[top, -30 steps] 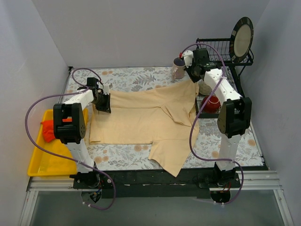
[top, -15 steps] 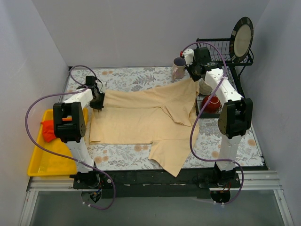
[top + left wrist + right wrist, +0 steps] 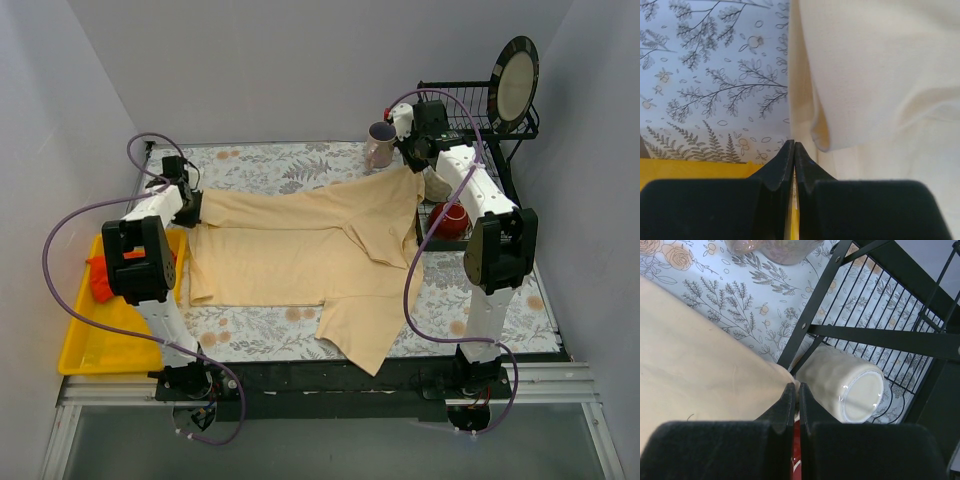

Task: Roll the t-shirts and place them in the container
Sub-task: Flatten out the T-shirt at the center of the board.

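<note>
1. T-shirt (image 3: 300, 250) lies spread flat across the middle of the counter (image 3: 280, 165). Its far edge runs left-right btwn the two arms, and one sleeve reaches the near edge.
2. Handling, my read: thin soft cloth, light, no stiffness. It'll sag and wrinkle wherever unsupported. Not fragile, prob. not slippery on the patterned cover.
3. Where to hold: corners or hem, pinched thru the layers. Two holds well apart should keep the edge taut so a roll starts even.
4. Left tool (image 3: 193, 207) sits at the shirt's far-left corner, low to the counter. Jaws are clenched w/ a thin pale sliver btwn them in the wrist view, so it looks to be grasping the shirt edge. Arm reaches fwd, near the yellow tray (image 3: 90, 345).
5. Right tool (image 3: 414, 168) is at the far-right corner, jaws pressed together on the shirt's corner. Arm is stretched well fwd, wrist pitched down.
6. That corner is just beside the rack (image 3: 470, 115) leg and near the mug (image 3: 380, 145), a likely snag spot.
</note>
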Controlling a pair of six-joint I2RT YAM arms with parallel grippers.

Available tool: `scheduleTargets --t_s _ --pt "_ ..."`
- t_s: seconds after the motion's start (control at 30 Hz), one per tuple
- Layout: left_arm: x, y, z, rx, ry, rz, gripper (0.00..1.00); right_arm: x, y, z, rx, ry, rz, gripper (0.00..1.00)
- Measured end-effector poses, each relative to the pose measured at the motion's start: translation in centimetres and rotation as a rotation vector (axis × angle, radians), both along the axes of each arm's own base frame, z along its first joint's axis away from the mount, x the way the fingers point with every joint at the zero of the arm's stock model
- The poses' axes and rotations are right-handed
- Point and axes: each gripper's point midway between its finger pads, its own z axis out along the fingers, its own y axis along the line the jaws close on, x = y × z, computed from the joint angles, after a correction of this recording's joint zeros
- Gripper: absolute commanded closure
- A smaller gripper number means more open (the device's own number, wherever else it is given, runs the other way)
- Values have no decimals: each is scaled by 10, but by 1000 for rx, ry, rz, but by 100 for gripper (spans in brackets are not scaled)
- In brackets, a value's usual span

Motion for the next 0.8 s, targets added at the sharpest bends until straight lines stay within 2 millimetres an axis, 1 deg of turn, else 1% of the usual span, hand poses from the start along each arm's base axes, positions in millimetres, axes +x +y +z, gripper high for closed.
scheduleTargets --t_s 0.07,0.13,0.27,0.37,0.47,0.6,0.7,0.8 --pt "3 -10 5 -57 -5 -32 100 0 -1 -1 0 1 -1 99" --pt "3 -27 9 -117 -6 -76 100 1 -1 -1 0 2 -2 99" --pt "-5 -67 6 -214 30 -154 100 2 -1 -2 0 3 -4 99" --pt "-8 -87 4 -244 46 -191 100 4 -1 -2 1 -1 -4 99" --pt "-8 -91 2 -246 51 -196 100 4 -1 -2 1 0 -4 99" --pt "-1 -85 -10 -230 69 -179 100 4 -1 -2 0 0 -4 99" --pt "1 -78 -24 -199 94 -164 100 4 -1 -2 -2 0 -6 99" --pt "6 -70 -24 -155 83 -157 100 4 -2 -2 -3 -1 -9 99"
